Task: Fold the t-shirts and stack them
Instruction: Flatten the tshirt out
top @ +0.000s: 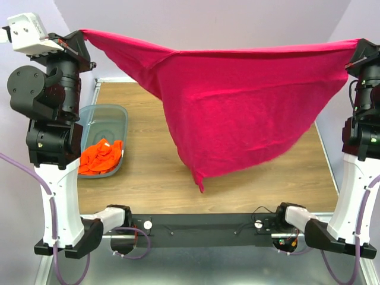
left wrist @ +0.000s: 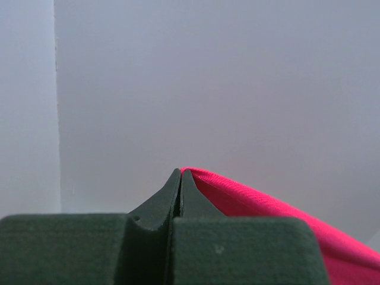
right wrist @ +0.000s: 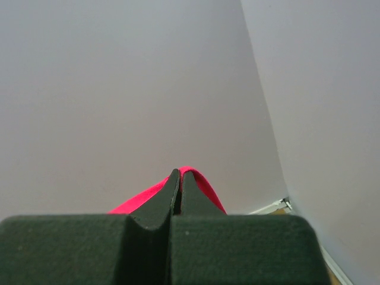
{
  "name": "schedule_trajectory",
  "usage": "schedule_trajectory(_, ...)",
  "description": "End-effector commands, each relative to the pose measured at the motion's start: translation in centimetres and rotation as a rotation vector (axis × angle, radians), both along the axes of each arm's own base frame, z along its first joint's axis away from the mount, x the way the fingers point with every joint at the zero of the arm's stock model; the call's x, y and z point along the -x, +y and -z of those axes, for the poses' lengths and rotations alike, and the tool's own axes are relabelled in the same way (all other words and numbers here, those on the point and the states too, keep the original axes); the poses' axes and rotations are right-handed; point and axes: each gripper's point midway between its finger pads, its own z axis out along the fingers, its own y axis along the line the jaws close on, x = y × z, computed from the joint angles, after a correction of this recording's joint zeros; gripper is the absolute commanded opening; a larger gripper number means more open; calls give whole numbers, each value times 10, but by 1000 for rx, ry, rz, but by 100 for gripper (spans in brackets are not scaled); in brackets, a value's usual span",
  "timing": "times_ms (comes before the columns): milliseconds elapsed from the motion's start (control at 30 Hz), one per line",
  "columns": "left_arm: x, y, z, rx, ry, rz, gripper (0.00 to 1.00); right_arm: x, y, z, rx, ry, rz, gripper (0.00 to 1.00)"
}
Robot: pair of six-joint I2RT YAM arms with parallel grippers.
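**Pink shirt held up high by both arms**

I see the brown wooden counter (top: 154,172) below everything. Above it hangs the big, soft cloth magenta-pink t-shirt (top: 237,113), stretched in the air from one arm to the other. Its lowest corner droops toward the near side of the counter; I cannot tell if it touches. On the left side of the counter sits the see-through blue-grey plastic bin (top: 113,119). The bright orange t-shirt (top: 101,157) lies bunched up in the bin's near end. My left tool (left wrist: 180,173) is pinched tight on one top corner of the pink t-shirt. My right tool (right wrist: 180,172) is pinched tight on the other.
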Motion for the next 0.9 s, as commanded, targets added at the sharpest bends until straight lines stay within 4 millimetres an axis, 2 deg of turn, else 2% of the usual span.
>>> schedule_trajectory(0,-7,5,-9,-12,-27,-28,0,-14,-13,11,2,41,56,1)
schedule_trajectory(133,-4,6,-16,-16,-42,-32,0,-10,-10,2,4,19,46,1)
schedule_trajectory(333,25,11,-37,-12,-105,-43,0,10,-6,-10,16,-20,46,1)
schedule_trajectory(367,30,11,-38,-10,-110,-43,0,21,-2,-15,25,-39,45,1)
schedule_trajectory(467,57,16,-44,-5,-145,-55,0,39,5,-18,39,-60,39,1)
schedule_trajectory(500,73,19,-46,-2,-162,-67,0,55,6,-24,55,-82,54,1)
schedule_trajectory(567,86,24,-45,-1,-174,-86,0,78,13,-31,66,-118,52,1)
schedule_trajectory(600,103,27,-49,6,-200,-95,0,85,13,-33,81,-124,59,1)
schedule_trajectory(667,115,30,-49,5,-212,-111,0,95,16,-33,96,-131,59,1)
schedule_trajectory(700,128,33,-52,4,-233,-118,0,106,17,-35,99,-147,59,1)
schedule_trajectory(800,140,37,-52,3,-246,-136,0,118,17,-33,109,-154,70,1)
schedule_trajectory(867,141,37,-52,0,-245,-137,0,122,17,-31,116,-153,74,1)
